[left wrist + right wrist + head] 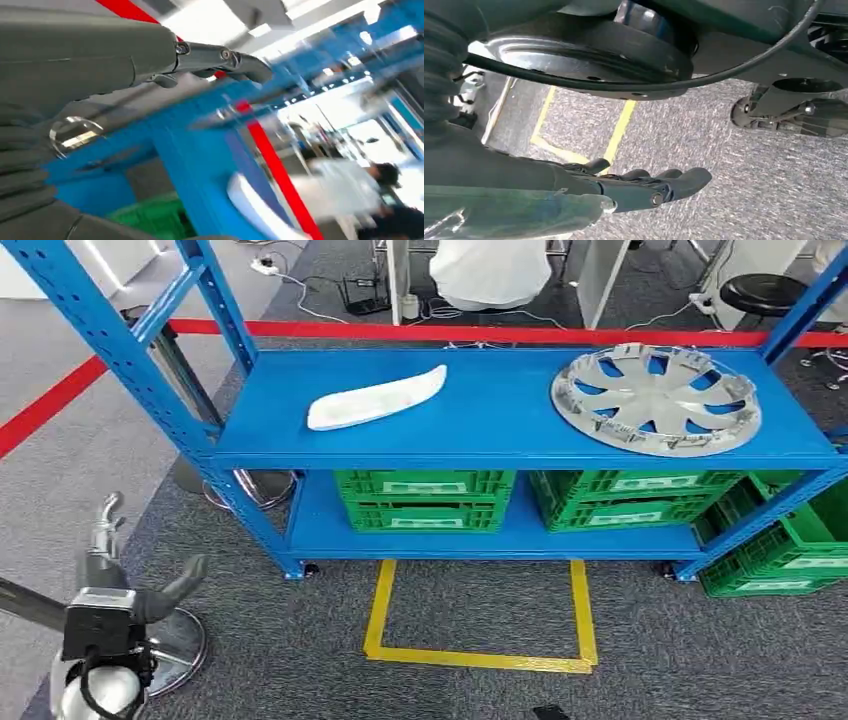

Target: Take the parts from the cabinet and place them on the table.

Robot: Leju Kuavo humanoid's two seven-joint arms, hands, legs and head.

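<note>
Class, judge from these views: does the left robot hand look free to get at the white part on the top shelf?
Probably yes: the left robot hand is empty, and the white part lies uncovered near the shelf's front edge.

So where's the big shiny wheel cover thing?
In the head view, the silver wheel cover lies flat on the right end of the blue cabinet's top shelf, with the white part to its left and green crates below.

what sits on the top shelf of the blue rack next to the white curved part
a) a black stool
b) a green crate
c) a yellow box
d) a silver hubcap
d: in the head view a silver hubcap lies flat on the top shelf to the right of the white curved part, while the green crates sit on the shelf below.
</note>
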